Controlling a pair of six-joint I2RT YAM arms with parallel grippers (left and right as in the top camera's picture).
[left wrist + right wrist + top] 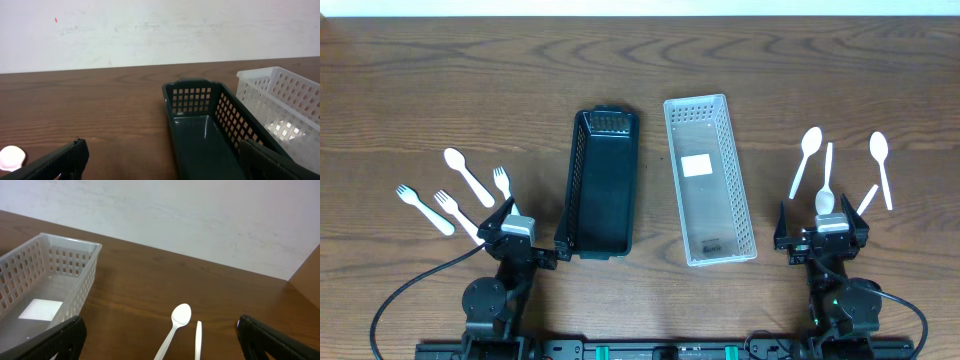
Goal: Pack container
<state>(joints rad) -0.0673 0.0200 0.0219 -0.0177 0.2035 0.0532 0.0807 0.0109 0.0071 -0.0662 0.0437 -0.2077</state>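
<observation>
black container (603, 185) at bench (440, 80) centre, long axis near-far, near left corner just beside left pincer (525, 238). white container (710, 180) just right of it, small gap between, tilted slightly; white label (696, 166) on its floor. cutlery lies outside both: left grp = white forks (447, 206) + one left spoon (466, 175); right grp = white spoons (807, 160), just far of right pincer (823, 232). both pincers spread wide, unloaded, at near side of bench.
</observation>
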